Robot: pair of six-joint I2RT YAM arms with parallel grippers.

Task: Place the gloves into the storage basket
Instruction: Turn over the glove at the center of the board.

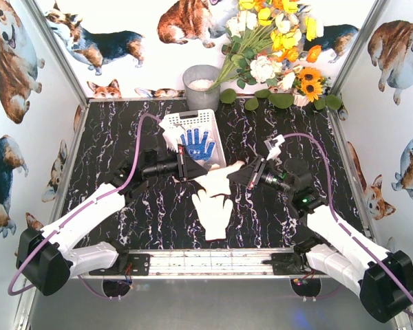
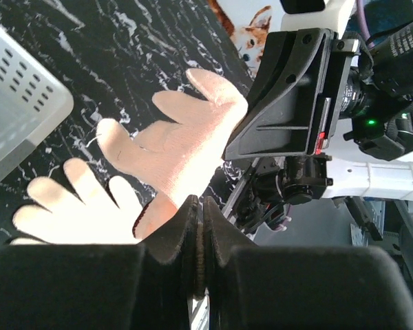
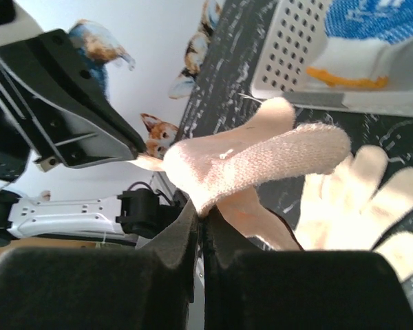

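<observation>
The right tool (image 3: 201, 213) is shut tight on a white glove (image 1: 217, 180) at mid-frame, stretched sideways toward the left tool (image 2: 201, 210), shut too, maybe on nothing, I can't tell. The basket (image 1: 193, 115) sits just up-left, nearer the left arm

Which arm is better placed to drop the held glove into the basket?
Left, probably: the right hand clearly pinches the glove, but the basket is nearer the left arm. The left hand is shut, grip unclear.

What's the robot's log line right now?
left gripper: shut on plain glove; right gripper: shut on plain glove; second glove: table; dotted glove: basket
</observation>
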